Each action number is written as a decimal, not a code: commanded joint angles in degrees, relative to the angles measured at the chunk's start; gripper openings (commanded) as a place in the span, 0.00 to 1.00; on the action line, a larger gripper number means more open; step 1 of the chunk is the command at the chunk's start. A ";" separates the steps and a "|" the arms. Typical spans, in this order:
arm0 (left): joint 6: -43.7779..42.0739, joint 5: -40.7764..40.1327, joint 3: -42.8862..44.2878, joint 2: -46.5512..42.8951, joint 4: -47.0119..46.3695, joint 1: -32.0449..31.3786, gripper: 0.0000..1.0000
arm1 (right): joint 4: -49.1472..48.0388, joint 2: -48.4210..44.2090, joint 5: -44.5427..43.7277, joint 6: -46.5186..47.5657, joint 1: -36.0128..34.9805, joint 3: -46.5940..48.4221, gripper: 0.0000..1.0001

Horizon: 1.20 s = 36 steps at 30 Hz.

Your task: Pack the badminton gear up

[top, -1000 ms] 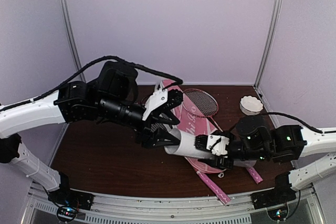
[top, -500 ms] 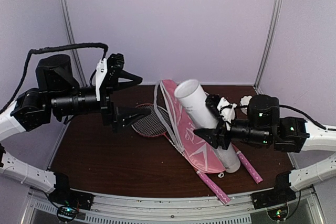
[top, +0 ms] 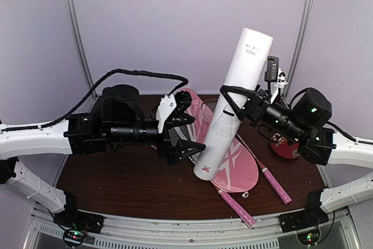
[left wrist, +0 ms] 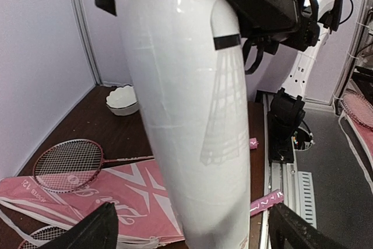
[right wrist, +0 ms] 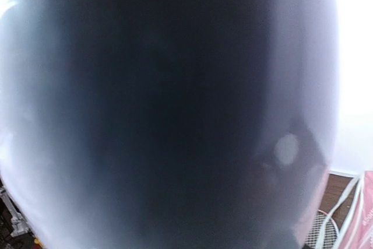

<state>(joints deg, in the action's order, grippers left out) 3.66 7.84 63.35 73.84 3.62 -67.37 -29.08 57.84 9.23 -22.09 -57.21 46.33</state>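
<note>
The long white tube [top: 233,94] stands almost upright above the table, top tilted right. My right gripper [top: 238,102] is shut around its middle. The tube fills the right wrist view [right wrist: 175,109] and hides those fingers. My left gripper [top: 192,123] is open, its fingers [left wrist: 96,232] on either side of the tube's lower part [left wrist: 192,115]. The pink cover with white stripes [top: 236,164] lies flat under the tube. One red-framed racquet [left wrist: 67,164] lies beside the cover. Two pink handles [top: 274,182] [top: 236,205] stick out at the front. No loose shuttlecock shows.
A small red patterned thing [top: 285,145] sits at the right, half behind my right arm; a white dish shows in the left wrist view [left wrist: 122,100]. Purple walls close the back and sides. The metal rail [top: 186,228] runs along the front edge.
My right gripper has raised the tube from leaning low over the cover to nearly upright. My left arm has swung back from the far left to the tube's lower part.
</note>
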 commanded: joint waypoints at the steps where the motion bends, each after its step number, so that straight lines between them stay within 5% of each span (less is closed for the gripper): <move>1: 3.10 5.39 3.18 2.64 -7.44 -0.48 0.91 | -16.00 2.97 5.39 -6.81 0.19 -2.48 0.42; 10: 6.11 10.45 4.59 6.77 -9.60 -0.48 0.81 | -22.21 6.41 6.79 -8.76 0.17 -2.99 0.43; 23: 9.33 8.49 3.86 7.26 -11.75 -0.47 0.48 | -25.02 7.68 6.27 -9.72 0.28 -4.66 0.47; 31: 11.53 6.52 1.70 4.90 -9.15 2.35 0.37 | -22.99 7.17 3.64 -10.61 1.32 -5.93 0.97; 36: 15.97 6.67 -2.19 1.89 -9.11 8.35 0.31 | -20.78 7.19 0.64 -11.80 2.70 -7.07 1.00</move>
<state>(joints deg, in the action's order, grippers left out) 14.70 15.42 63.79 79.44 -2.44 -63.75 -50.52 65.28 13.13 -32.84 -55.61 40.32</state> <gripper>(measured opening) 0.630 0.999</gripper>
